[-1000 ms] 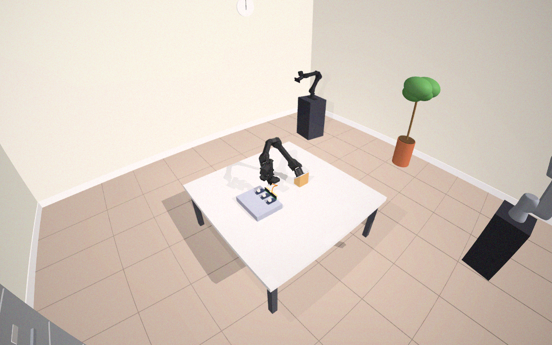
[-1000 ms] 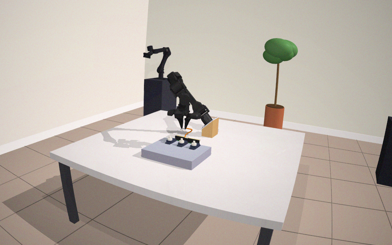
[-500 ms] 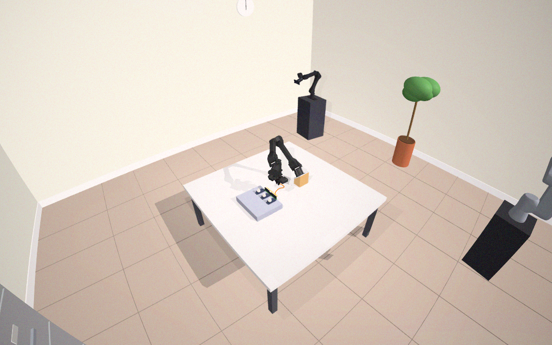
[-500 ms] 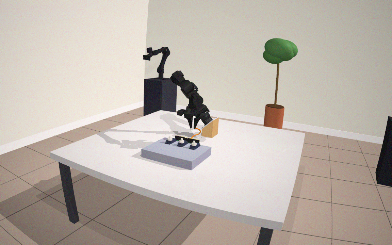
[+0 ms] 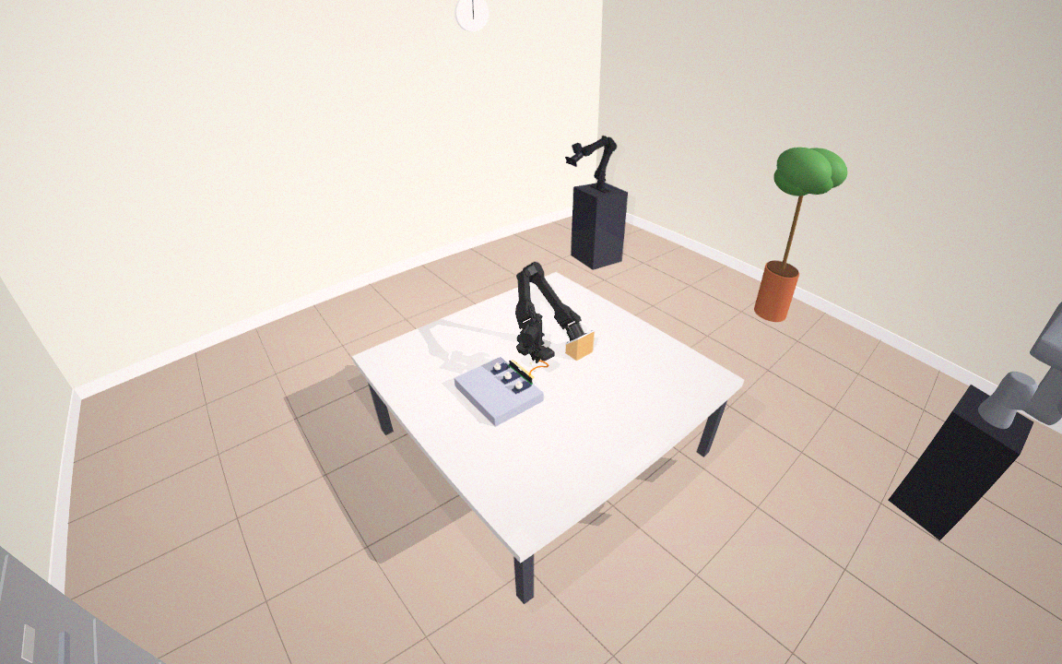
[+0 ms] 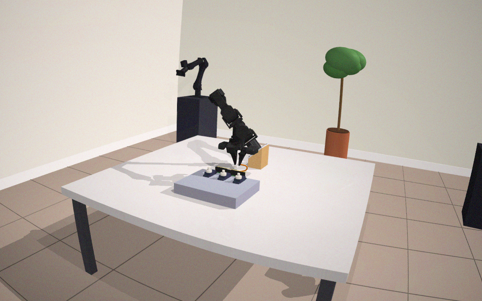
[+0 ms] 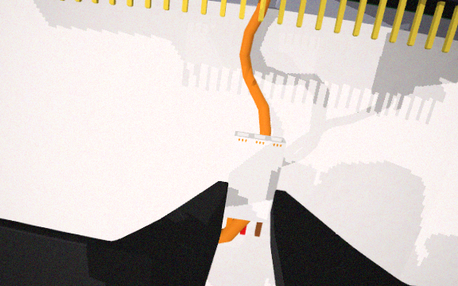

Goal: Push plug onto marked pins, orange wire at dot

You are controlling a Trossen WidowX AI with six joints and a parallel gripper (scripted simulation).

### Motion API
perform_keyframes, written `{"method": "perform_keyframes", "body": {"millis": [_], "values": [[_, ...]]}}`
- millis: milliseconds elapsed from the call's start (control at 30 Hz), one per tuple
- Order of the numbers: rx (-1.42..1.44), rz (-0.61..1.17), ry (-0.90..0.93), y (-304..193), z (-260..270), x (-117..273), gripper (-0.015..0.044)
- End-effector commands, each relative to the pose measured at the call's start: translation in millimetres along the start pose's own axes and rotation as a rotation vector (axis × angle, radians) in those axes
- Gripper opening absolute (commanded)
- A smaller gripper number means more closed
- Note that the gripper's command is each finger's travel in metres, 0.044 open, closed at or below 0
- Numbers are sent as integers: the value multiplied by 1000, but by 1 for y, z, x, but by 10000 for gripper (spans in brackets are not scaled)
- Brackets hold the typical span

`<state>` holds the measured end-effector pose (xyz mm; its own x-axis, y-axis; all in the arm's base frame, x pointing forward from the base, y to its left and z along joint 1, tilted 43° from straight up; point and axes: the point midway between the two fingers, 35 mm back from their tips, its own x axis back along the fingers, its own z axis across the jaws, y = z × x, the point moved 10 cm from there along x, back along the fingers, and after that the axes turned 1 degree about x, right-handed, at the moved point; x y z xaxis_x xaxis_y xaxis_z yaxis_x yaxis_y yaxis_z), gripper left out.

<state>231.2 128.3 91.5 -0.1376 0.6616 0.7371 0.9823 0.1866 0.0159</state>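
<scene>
My gripper (image 6: 237,164) (image 7: 250,195) is shut on the white plug (image 7: 254,163), low over the near side of the holder (image 5: 495,404) (image 6: 212,188). In the wrist view the plug's hole end points up the picture, towards the row of yellow pins (image 7: 320,13), with a gap between. The row slants down to the right, and the plug's front edge slants slightly the same way. The orange lead (image 7: 246,52) (image 6: 247,168) runs from under the row to behind the plug. At the plug's rear, orange is left, red middle, brown (image 7: 258,229) right. The coloured band and dot are not visible.
Three dark servos with white knobs (image 6: 223,173) (image 5: 519,385) stand on the holder behind the dark pin strip (image 6: 230,171). An orange-yellow block (image 5: 579,345) (image 6: 259,159) stands at the arm's base on the white table (image 5: 601,429) (image 6: 291,217). Shadows of pins and gripper fall on the table.
</scene>
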Motion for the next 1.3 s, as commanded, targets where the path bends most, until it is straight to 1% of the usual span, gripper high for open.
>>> {"method": "perform_keyframes", "body": {"millis": [0,300,1267], "values": [[5,-2,-2,5,0,-2,0],[4,-3,-3,33,-1,1,0],[3,-4,-2,50,-1,1,0]]}}
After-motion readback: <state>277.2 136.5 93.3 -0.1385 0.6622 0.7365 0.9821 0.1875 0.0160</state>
